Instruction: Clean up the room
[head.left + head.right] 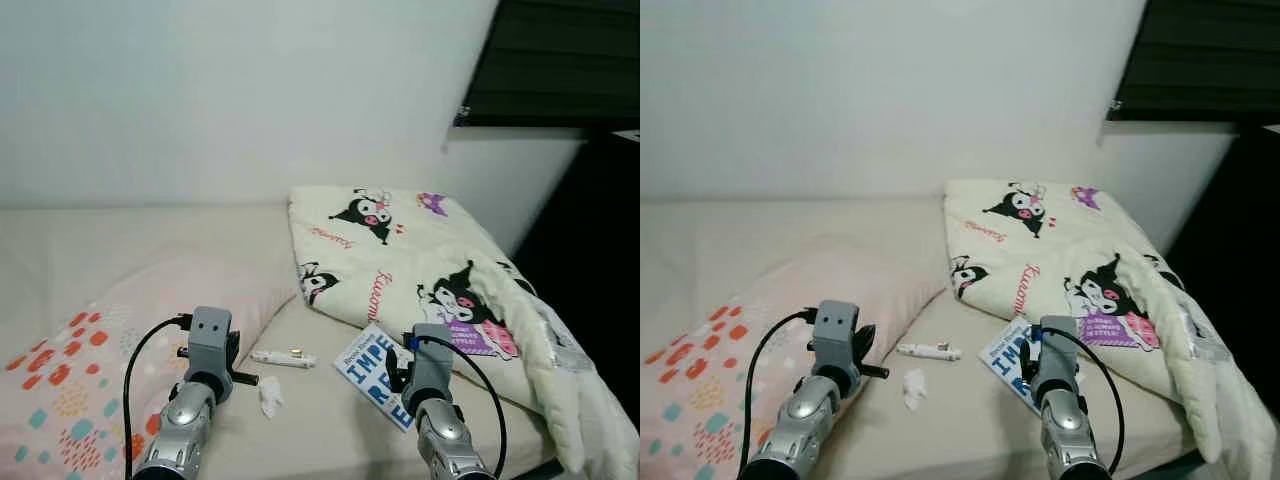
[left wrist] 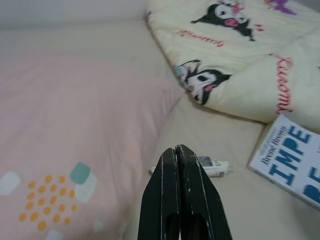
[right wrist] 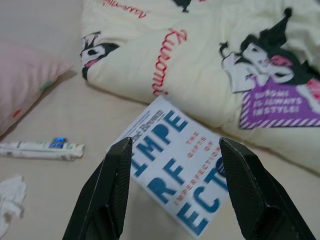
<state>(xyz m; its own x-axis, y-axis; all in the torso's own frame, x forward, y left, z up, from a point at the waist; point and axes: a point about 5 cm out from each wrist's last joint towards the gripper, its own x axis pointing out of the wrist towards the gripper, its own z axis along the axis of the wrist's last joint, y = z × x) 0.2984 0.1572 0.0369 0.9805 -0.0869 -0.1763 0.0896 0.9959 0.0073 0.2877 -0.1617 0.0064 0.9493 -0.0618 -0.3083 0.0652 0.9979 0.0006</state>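
A white book with blue lettering (image 1: 372,373) lies flat on the bed beside the folded cartoon-print blanket (image 1: 420,260). My right gripper (image 3: 175,150) hovers over the book, open, its fingers (image 3: 114,175) astride the cover without touching it. Left of the book lie a white tube (image 1: 283,357) and a crumpled tissue (image 1: 270,398). My left gripper (image 2: 180,155) is shut and empty, held above the pink pillow's (image 1: 120,330) edge and pointing toward the tube (image 2: 212,166).
A white wall runs behind the bed. The beige sheet (image 1: 330,430) has free room between pillow and book. The blanket hangs over the bed's right edge (image 1: 580,420), with a tall dark piece of furniture beyond. A dark window (image 1: 560,60) sits at upper right.
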